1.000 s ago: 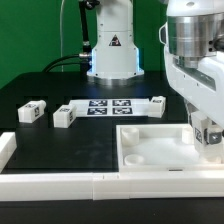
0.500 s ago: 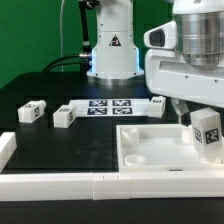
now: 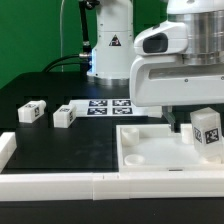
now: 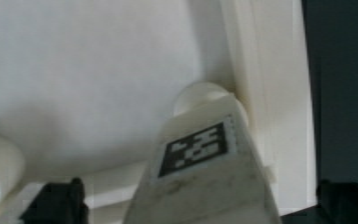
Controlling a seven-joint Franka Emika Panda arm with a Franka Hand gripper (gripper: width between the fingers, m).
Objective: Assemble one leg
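A stubby white leg (image 3: 207, 130) with a black-and-white tag stands upright at the right corner of the large white panel (image 3: 150, 150), at the exterior view's right. My gripper (image 3: 196, 118) hangs just above and around it. In the wrist view the leg (image 4: 208, 160) rises between my two dark fingertips (image 4: 60, 203), with a gap on each side, over the panel (image 4: 105, 80) and its rim. My gripper (image 4: 202, 208) is open and does not touch the leg.
Two loose legs (image 3: 32, 112) (image 3: 64, 116) lie at the exterior view's left, and a third (image 3: 158, 102) beside the marker board (image 3: 105, 107). A white rail (image 3: 100, 185) runs along the front. The robot base (image 3: 112, 50) stands behind.
My hand opened wider around the leg, uncovering it at the panel's corner, and turned. The leg stayed put.
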